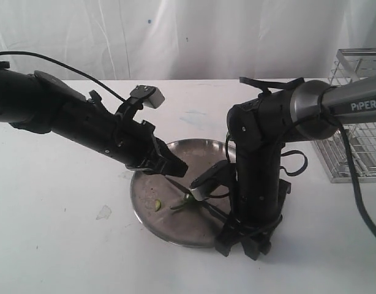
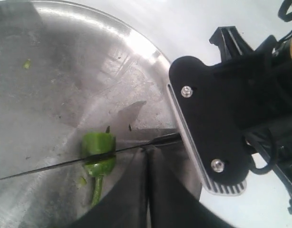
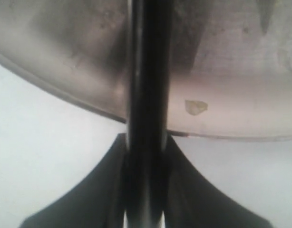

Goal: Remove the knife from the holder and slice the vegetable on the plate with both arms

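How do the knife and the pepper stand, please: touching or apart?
Touching. The left wrist view shows the knife blade cutting straight across the pepper.

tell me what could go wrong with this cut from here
1. The small green pepper piece is not pinned. The shut left tool sits above it without touching, so it may skid on the round shiny steel plate under the black-handled, silver-bladed knife.
2. The knife's edge passes well below the left tool's tip, but if the tool comes down, a sawing stroke could strike it.
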`<state>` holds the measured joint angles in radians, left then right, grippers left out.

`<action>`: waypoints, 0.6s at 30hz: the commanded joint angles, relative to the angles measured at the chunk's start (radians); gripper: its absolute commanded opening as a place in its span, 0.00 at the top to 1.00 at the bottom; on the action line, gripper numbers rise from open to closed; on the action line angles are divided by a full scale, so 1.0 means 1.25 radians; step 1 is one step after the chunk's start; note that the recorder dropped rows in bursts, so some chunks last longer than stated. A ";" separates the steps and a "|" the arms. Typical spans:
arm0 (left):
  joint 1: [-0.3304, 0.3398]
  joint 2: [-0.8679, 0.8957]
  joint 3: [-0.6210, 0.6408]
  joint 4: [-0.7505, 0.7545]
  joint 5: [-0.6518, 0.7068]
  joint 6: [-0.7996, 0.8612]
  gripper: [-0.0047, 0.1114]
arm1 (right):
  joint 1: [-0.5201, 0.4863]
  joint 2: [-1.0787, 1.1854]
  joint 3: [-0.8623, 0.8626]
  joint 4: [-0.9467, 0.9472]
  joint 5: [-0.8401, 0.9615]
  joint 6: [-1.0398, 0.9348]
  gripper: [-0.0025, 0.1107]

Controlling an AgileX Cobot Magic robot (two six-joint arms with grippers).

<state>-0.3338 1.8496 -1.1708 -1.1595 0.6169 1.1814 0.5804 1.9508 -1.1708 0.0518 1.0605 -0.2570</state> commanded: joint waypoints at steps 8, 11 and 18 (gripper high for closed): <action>0.002 0.014 0.006 -0.020 0.000 0.001 0.96 | -0.002 -0.005 -0.003 0.003 0.063 0.042 0.98; 0.002 0.022 0.006 -0.044 -0.026 0.001 0.96 | -0.002 -0.005 -0.003 0.003 0.100 0.044 0.98; 0.001 0.042 0.006 -0.103 -0.043 0.011 0.96 | -0.002 -0.005 -0.003 0.003 0.101 0.044 0.98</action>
<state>-0.3338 1.8877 -1.1691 -1.2396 0.5599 1.1814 0.5804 1.9508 -1.1749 0.0541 1.1707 -0.2048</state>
